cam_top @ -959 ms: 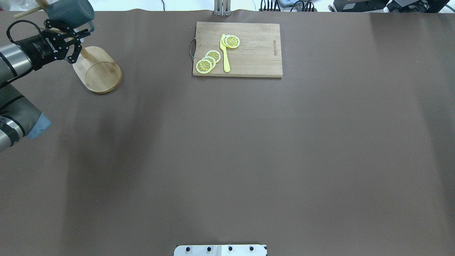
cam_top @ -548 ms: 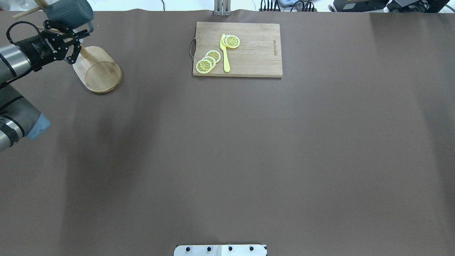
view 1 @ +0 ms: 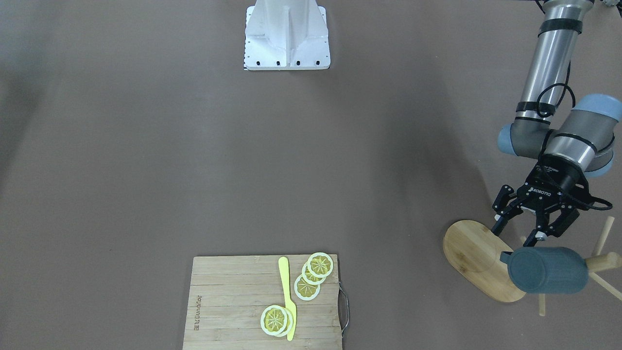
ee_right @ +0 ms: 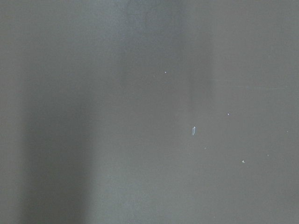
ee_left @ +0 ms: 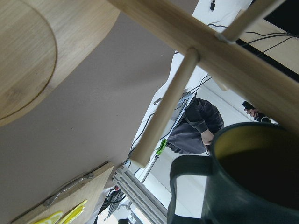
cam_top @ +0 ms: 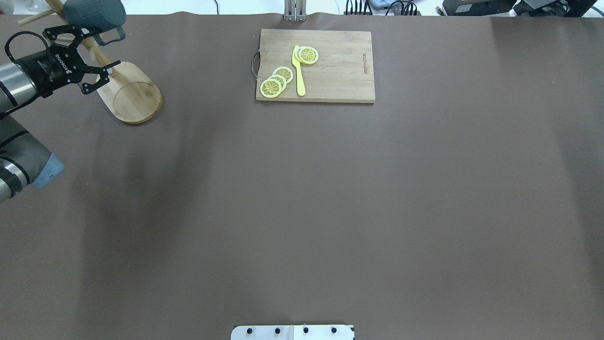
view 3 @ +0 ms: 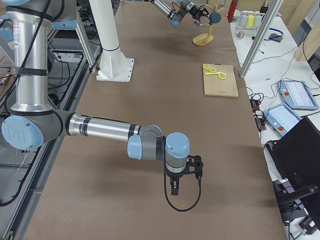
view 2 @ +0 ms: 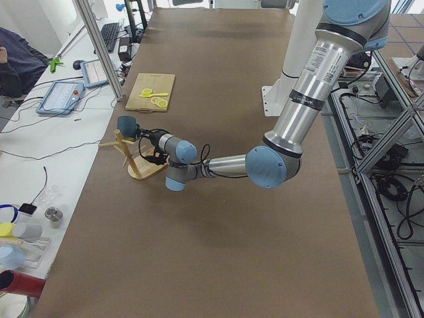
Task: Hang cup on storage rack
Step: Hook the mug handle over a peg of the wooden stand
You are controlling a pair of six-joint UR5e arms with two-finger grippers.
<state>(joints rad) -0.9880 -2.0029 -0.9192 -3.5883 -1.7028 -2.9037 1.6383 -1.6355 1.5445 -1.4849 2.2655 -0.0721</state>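
Observation:
The dark blue-grey cup [cam_top: 94,14] hangs on its side among the upper pegs of the bamboo storage rack [cam_top: 132,92] at the table's far left corner. In the front view the cup [view 1: 546,270] sits over the rack's oval base [view 1: 474,255], with a peg sticking out beside it. My left gripper [cam_top: 104,47] is open and empty, just short of the cup, its fingers either side of the cup's handle. The left wrist view shows the cup's yellowish mouth and handle [ee_left: 252,177] below the rack's post [ee_left: 210,51]. My right gripper [view 3: 175,187] shows only in the right side view; it is open and empty.
A wooden cutting board [cam_top: 315,66] with lemon slices and a yellow knife lies at the far middle of the table. The robot's white base plate [view 1: 286,34] is at the near edge. Bottles [view 3: 247,20] and desks stand beyond the rack's table end.
My left gripper has opened wider. The cup stays on the rack.

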